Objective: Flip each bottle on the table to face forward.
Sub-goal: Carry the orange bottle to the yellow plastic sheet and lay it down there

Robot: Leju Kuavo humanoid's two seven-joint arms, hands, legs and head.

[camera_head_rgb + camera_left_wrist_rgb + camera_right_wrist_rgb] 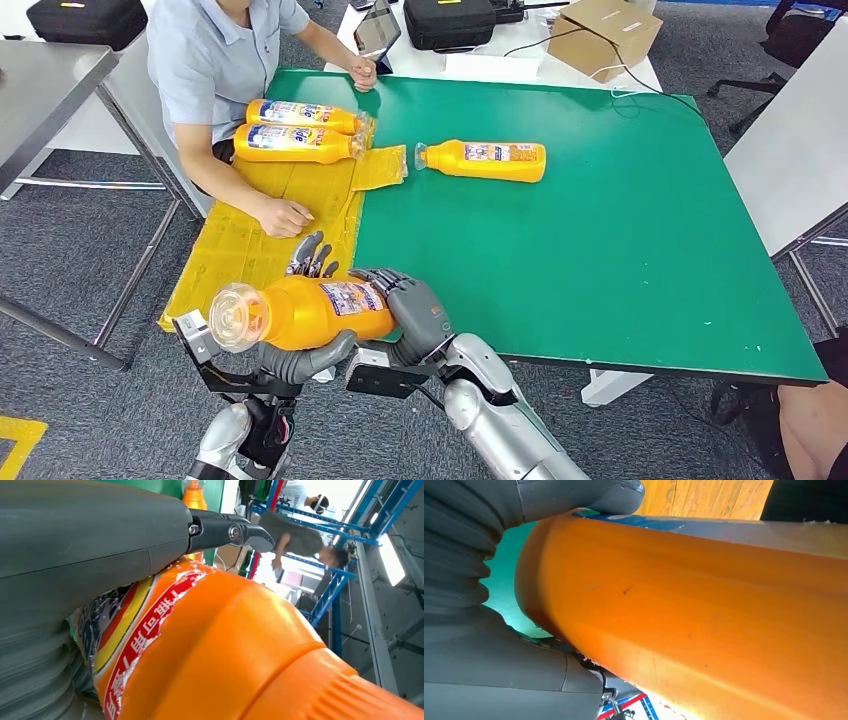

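An orange bottle (300,312) with a printed label and clear cap lies sideways in the air at the near left table edge, held by both hands. My left hand (305,355) cups it from below, with fingers (310,255) showing behind it. My right hand (415,310) grips its base end. Up close, the left wrist view has the bottle (225,650) under a finger (90,535), and the right wrist view has its orange body (704,605) against my hand (489,630). Two more bottles (300,130) lie on the yellow mat (240,235). Another bottle (485,160) lies on the green table (600,250).
A person sits at the far left corner, one hand (285,217) resting on the yellow mat close to the held bottle, the other (363,75) on the table edge. A tablet (377,28), black case (450,20) and cardboard box (603,35) stand behind the table.
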